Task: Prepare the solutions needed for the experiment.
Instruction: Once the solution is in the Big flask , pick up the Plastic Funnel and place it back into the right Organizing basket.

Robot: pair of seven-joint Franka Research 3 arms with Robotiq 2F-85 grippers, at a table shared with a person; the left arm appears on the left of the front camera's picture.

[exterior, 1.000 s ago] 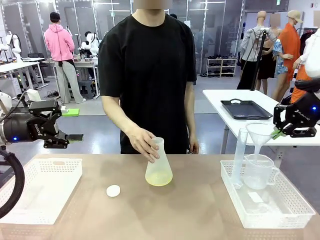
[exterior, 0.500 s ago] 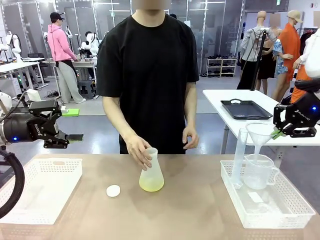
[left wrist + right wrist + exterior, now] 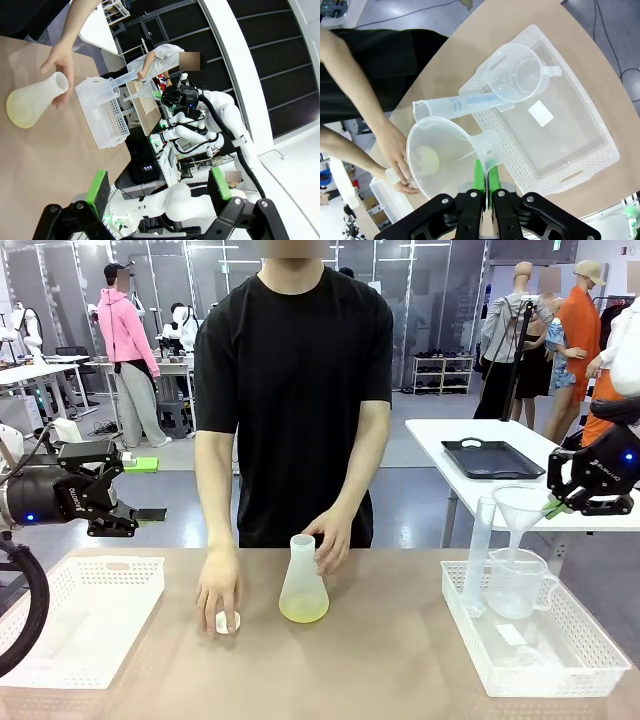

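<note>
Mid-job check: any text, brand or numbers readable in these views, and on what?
Nothing reads clearly.
Pale lettering on black left end effector: too small.
Pale lettering on black right end effector, gripping clear plastic funnel: too small.
Blue scale print on clear plastic graduated cylinder: blurred.

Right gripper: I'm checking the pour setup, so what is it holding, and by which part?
The right gripper is shut on the clear funnel, pinching the flat tab at its rim.

L gripper [image 3: 157, 186] wide, R gripper [image 3: 484, 176] pinched
</note>
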